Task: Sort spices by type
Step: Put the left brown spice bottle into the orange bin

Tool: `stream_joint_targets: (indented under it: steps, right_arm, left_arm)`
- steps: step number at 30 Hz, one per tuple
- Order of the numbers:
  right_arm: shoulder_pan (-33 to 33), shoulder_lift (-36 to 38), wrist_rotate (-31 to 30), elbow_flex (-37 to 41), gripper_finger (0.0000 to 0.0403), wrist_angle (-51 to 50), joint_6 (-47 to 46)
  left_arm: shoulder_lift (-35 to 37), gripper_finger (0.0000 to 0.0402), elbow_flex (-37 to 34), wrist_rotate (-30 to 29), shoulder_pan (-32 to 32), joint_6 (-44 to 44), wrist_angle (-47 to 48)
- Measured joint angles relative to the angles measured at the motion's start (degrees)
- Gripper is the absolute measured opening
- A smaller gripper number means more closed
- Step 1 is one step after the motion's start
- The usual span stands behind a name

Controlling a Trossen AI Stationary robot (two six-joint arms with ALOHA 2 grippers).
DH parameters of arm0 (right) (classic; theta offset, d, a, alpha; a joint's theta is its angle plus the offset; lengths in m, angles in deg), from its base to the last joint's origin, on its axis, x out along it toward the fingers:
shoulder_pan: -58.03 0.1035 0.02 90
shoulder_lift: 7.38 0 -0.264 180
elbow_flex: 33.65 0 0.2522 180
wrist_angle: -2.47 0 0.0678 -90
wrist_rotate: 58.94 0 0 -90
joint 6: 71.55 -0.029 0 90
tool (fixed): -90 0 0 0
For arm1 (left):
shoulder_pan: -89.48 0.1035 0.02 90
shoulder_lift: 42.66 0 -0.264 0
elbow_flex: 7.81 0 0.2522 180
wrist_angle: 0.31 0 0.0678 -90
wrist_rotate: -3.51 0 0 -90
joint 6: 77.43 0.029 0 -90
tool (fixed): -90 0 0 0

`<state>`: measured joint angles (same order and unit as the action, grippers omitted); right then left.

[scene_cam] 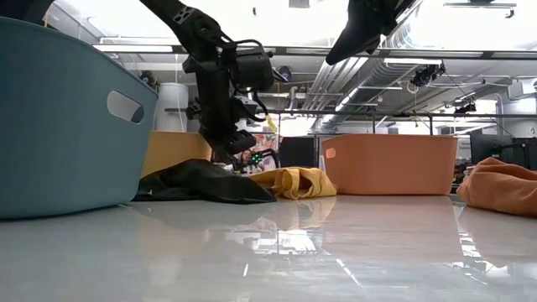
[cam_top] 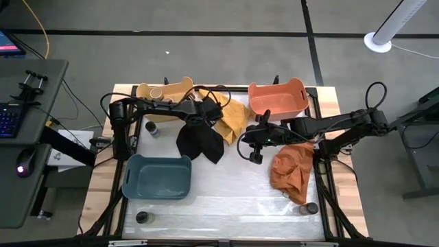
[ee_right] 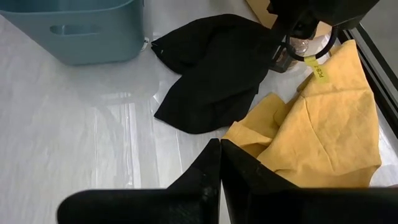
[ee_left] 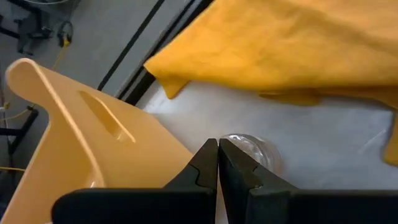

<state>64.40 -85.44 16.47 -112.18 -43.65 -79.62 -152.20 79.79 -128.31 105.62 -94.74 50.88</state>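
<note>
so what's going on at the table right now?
Spice sorting, with nothing held at the moment. The left gripper is shut and empty near the yellow bin, over a clear jar beside the yellow cloth and black cloth. The right gripper is shut too, hovering mid-table by the orange cloth. Other jars sit loose: some in the yellow bin, one beside it, two at the front edge. The blue bin and orange bin look empty.

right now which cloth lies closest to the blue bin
The black cloth: it lies just off the blue bin at its far right corner. The yellow cloth sits farther back beyond it, and the orange cloth lies well across the table.
</note>
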Motion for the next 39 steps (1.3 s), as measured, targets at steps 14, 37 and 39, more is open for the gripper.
stream_joint_targets:
  steps: [14, 37, 39]
  right_arm:
    - [0.0, 0.0, 0.0, 0.0, 0.0000, 0.0, 0.0]
    - [0.0, 0.0, 0.0, 0.0, 0.0000, 0.0, 0.2]
    - [0.0, 0.0, 0.0, 0.0, 0.0000, 0.0, 0.1]
  left_arm:
    - [-1.2, 0.0000, 0.0, 1.1, 0.0, -1.6, 2.0]
    - [-1.1, 0.0000, 0.3, 11.2, -12.6, -3.5, -9.0]
    - [-1.1, 0.0000, 0.3, 11.5, -14.2, -3.6, -9.8]
